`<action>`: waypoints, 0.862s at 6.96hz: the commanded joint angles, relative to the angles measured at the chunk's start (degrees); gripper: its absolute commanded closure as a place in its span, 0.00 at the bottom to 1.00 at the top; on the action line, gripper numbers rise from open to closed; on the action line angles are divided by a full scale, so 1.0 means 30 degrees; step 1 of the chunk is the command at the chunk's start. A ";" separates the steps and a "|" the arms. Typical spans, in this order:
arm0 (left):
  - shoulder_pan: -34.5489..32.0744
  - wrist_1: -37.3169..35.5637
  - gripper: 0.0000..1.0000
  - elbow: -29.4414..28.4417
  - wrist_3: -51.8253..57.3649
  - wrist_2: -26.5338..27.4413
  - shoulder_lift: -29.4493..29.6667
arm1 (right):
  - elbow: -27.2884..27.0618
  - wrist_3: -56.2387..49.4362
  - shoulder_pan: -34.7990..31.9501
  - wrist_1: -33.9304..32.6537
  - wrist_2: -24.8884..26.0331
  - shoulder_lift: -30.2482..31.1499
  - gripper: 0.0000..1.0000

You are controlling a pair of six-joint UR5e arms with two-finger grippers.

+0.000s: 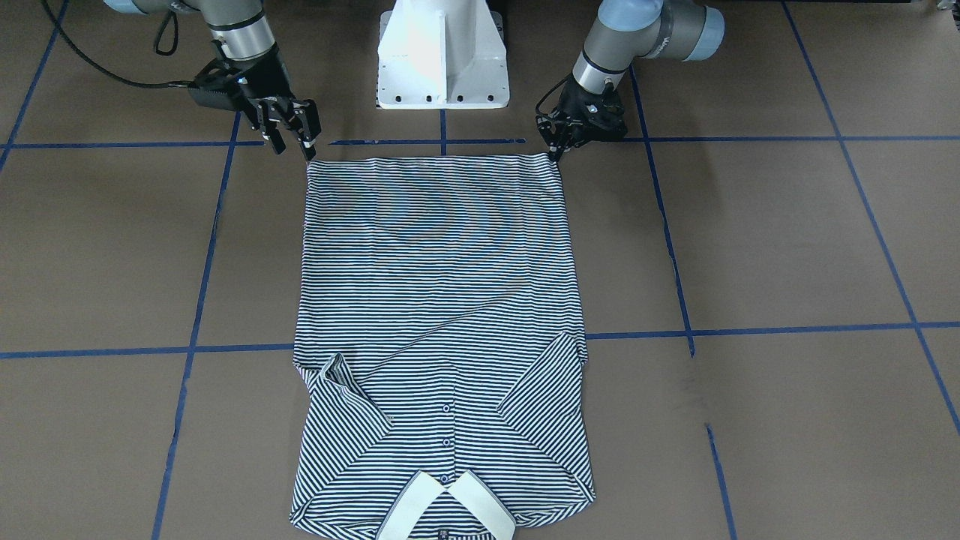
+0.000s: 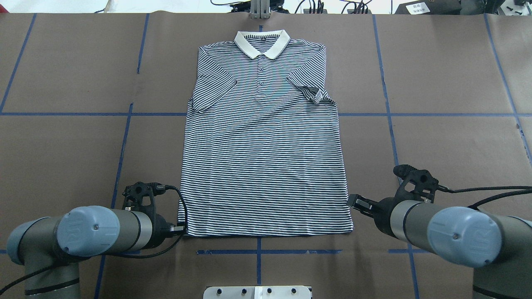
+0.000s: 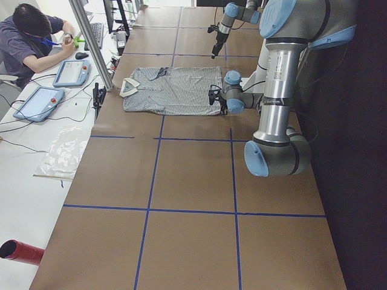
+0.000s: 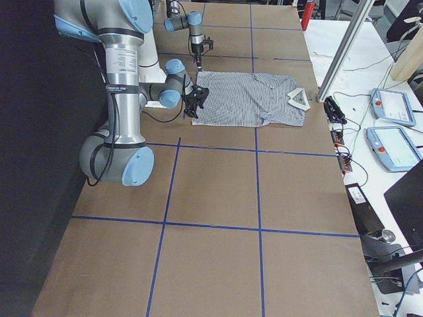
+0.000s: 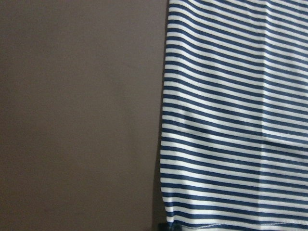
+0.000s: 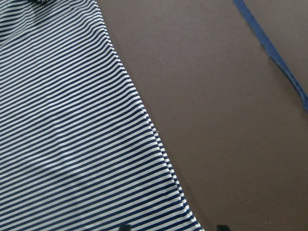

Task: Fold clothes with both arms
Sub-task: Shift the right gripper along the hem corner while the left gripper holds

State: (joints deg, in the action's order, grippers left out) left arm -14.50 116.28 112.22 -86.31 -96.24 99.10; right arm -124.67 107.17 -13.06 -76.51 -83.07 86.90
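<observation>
While we look down from behind the robot, our left arm's black two-finger gripper (image 2: 179,228) sits at the near left hem corner of the navy-and-white striped polo shirt (image 2: 266,158); its fingers are together. The shirt lies flat, buttons up, on the brown paper-covered table (image 2: 62,145), sleeves folded inward, its cream collar (image 2: 262,43) at the far edge. By the near right hem corner, our right arm's black gripper (image 2: 356,202) has its fingers apart.
</observation>
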 commanded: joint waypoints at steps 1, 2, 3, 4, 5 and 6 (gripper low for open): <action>0.0000 0.0000 1.00 0.0034 0.0000 -0.0087 0.0304 | 0.0918 0.0782 0.0951 -0.1507 0.0998 -0.0932 0.45; -0.0029 0.0000 1.00 0.0063 -0.0029 -0.0088 0.0539 | 0.1010 0.0782 0.1098 -0.1536 0.1059 -0.0931 0.44; -0.0029 -0.0029 1.00 0.0179 -0.0029 -0.0117 0.0686 | 0.1185 0.0811 0.1564 -0.1536 0.1640 -0.0989 0.44; -0.0029 0.0000 1.00 0.0180 -0.0029 -0.0117 0.0717 | 0.1448 0.0782 0.1714 -0.1536 0.1906 -0.0990 0.44; -0.0029 0.0000 1.00 0.0209 -0.0087 -0.0088 0.0891 | 0.1625 0.0782 0.1744 -0.1536 0.1938 -0.0990 0.44; -0.0029 0.0000 1.00 0.0238 -0.0378 -0.0117 0.0951 | 0.2090 0.0782 0.1947 -0.1507 0.2141 -0.1048 0.44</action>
State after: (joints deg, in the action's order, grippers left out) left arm -14.59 116.27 112.83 -86.74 -96.55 101.62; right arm -119.73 109.52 -7.81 -81.10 -77.29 83.89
